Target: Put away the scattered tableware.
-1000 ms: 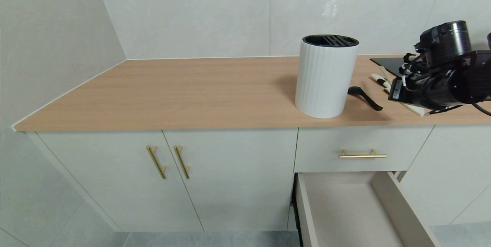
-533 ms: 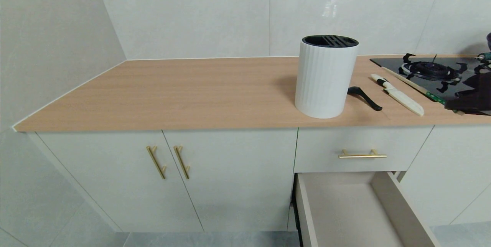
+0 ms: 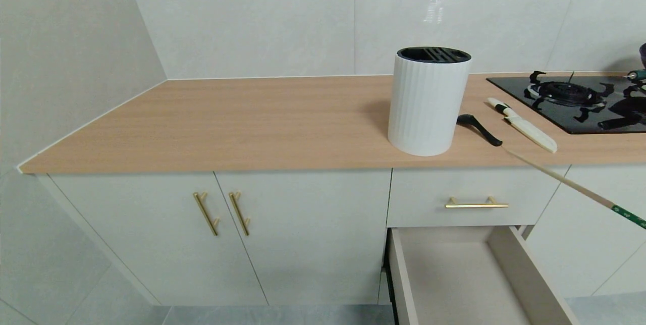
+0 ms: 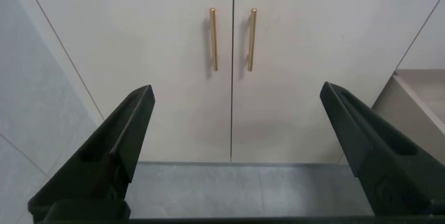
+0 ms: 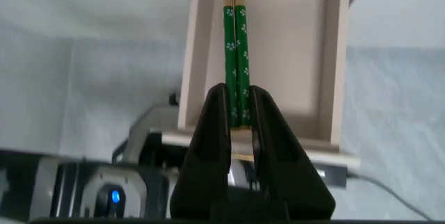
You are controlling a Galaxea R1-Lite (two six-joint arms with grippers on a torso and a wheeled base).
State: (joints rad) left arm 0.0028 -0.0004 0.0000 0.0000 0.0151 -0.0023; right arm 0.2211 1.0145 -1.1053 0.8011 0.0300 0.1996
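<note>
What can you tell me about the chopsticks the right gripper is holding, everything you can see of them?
The chopsticks are a pair of slim, straight sticks lying side by side, pale and wood-like along most of their length, with a green stretch dotted with small white flowers near the thick end. The right gripper is shut on that green part. They slant in the air in front of the counter, with the open drawer beyond them. Nothing else visibly touches them.
</note>
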